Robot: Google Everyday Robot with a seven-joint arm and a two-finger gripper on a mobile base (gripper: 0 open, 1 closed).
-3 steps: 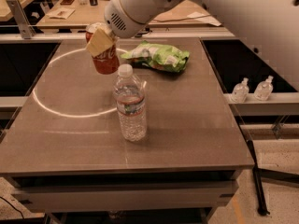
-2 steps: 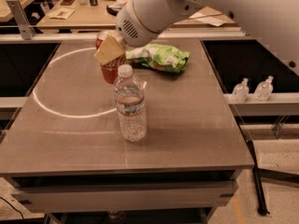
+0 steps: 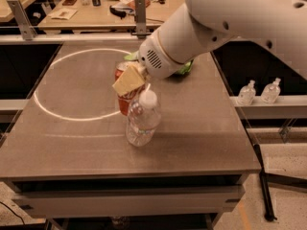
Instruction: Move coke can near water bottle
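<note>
One hazard noted: my gripper (image 3: 128, 83), clamped on the coke can (image 3: 124, 104), holds it just behind the water bottle (image 3: 143, 121); any further travel that way could topple the bottle.

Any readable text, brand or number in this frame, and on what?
None can be read.
On the can, held by the gripper beside the bottle: script hidden or blurred.
On the bottle label: blurred.
On the small bottles at right: too small.
</note>
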